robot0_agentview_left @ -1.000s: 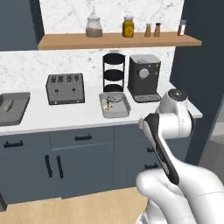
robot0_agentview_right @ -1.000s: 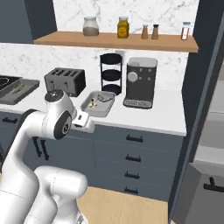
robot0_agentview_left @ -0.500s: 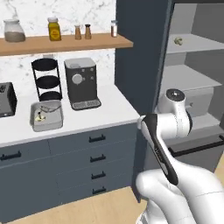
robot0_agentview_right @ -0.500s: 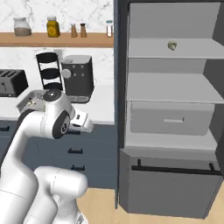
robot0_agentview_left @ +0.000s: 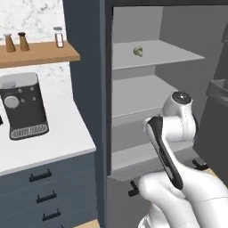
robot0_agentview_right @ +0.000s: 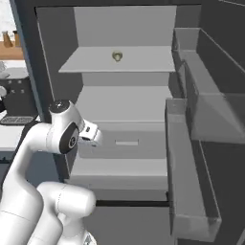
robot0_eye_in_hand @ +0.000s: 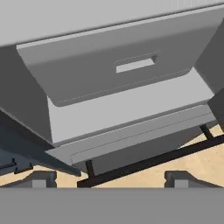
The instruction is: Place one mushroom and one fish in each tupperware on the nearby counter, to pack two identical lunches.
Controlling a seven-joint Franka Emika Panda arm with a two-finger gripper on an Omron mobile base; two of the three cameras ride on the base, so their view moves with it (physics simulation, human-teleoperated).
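Note:
A small pale mushroom (robot0_agentview_left: 138,51) (robot0_agentview_right: 117,56) lies alone on the upper shelf of an open grey fridge. My gripper (robot0_eye_in_hand: 111,180) is open, its two dark fingertips spread wide with nothing between them. It hangs well below the mushroom and points at the fridge's lower drawer (robot0_eye_in_hand: 131,65). The white counter (robot0_agentview_left: 49,142) runs off to the left of the fridge. The tupperware and the fish are out of view.
A black coffee machine (robot0_agentview_left: 22,104) stands on the counter under a wooden wall shelf (robot0_agentview_left: 40,52) with shakers. The fridge door (robot0_agentview_right: 191,148) with its bins stands open on the right. A black bar (robot0_eye_in_hand: 148,162) crosses low at the fridge's bottom front.
The base has driven to the right, so the views have shifted from the counter with toaster and trays to the open fridge. The gripper stays open.

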